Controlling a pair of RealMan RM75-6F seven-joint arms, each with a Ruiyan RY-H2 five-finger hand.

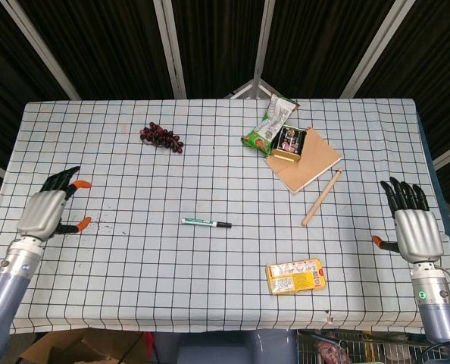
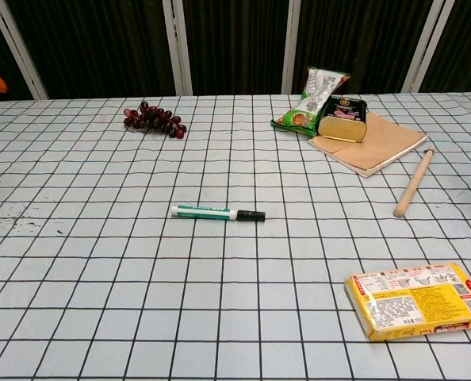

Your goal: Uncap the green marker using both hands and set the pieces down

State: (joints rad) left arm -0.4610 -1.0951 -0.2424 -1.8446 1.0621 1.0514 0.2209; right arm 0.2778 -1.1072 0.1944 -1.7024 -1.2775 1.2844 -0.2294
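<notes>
Marker (image 1: 206, 223) lies capped mid-table, well apart from left hand (image 1: 49, 213) and right hand (image 1: 414, 231), fingers spread.

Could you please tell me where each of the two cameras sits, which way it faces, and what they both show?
Head view: high above the near edge, looking steeply down at the whole checked table; the open left hand and the open right hand show, with their forearms.
Chest view: low at the near edge, looking across the table toward the dark back wall; only an orange fingertip shows, top left.
Shared: green marker, grapes, yellow box, wooden stick.
</notes>
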